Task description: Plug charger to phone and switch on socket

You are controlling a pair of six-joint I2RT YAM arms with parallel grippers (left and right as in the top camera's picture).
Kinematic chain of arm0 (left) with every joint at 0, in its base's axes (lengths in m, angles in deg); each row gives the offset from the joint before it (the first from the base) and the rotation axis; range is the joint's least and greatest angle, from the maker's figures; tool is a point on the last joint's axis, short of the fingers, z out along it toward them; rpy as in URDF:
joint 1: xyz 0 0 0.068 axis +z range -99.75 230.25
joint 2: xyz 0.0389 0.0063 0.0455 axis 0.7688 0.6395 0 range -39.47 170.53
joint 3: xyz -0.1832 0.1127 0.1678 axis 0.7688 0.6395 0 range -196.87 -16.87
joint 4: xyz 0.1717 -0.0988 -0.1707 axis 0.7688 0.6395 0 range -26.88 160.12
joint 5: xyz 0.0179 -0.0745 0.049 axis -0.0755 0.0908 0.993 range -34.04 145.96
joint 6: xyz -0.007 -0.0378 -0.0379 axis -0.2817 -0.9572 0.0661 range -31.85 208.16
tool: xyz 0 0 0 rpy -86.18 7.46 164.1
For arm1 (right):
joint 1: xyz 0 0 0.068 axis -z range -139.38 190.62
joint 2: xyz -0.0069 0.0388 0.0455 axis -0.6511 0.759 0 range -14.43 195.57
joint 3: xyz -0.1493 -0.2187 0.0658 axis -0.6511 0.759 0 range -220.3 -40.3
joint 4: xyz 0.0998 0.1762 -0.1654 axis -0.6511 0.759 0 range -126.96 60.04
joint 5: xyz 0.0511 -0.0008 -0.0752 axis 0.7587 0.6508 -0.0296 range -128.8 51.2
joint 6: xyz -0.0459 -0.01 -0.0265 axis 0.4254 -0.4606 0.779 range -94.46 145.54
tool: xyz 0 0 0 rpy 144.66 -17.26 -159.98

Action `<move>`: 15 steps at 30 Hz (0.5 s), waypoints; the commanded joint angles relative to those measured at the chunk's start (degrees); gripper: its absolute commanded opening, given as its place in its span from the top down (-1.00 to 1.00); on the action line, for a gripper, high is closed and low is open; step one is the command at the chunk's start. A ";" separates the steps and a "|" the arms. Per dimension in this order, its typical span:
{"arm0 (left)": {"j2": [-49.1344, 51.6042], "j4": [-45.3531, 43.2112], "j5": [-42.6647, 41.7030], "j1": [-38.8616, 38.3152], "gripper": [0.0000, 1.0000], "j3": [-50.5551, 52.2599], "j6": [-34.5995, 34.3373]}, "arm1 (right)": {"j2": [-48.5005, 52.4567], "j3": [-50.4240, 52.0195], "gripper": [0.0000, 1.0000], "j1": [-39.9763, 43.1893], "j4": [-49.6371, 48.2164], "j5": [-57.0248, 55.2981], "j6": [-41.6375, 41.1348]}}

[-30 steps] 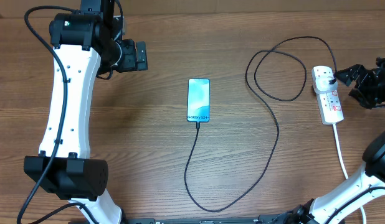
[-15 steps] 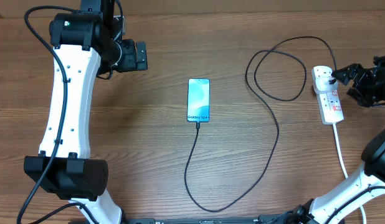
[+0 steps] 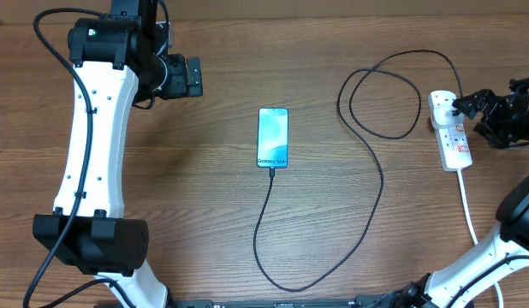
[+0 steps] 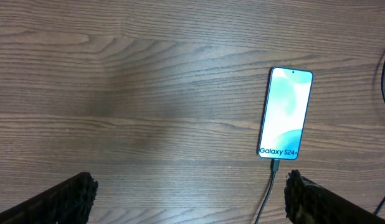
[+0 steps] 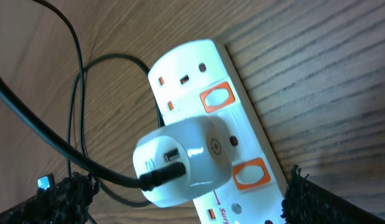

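The phone lies face up mid-table with its screen lit, and it also shows in the left wrist view as the phone. The black charger cable runs from the phone's bottom edge, where its connector tip sits, in a big loop to the socket at the right. In the right wrist view the cable ends in a white adapter seated in the socket, between two orange switches. My right gripper hovers open just right of the socket. My left gripper is open, far left of the phone.
The socket's thick white cord runs toward the table's front edge at the right. The left arm's white links stand along the left side. The cable's lower loop lies near the front edge.
My right gripper has edged slightly left, closer to the socket. The left arm, phone and cable have not moved.
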State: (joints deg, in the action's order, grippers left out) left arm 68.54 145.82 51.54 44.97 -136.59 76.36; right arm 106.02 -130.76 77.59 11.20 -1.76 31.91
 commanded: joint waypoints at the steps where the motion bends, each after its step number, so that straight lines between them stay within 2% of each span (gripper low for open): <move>1: 0.35 -0.26 0.37 -0.52 -1.00 -0.11 0.66 | 0.17 0.50 -1.00 -0.57 -0.31 -0.11 0.13; 15: 0.35 -0.26 0.37 -0.52 -1.00 -0.11 0.66 | 0.20 0.50 -1.00 -5.31 -1.49 -3.67 0.09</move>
State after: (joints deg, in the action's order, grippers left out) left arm 68.54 145.82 51.54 44.97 -136.59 76.34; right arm 106.02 -130.60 73.55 10.13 -3.01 31.89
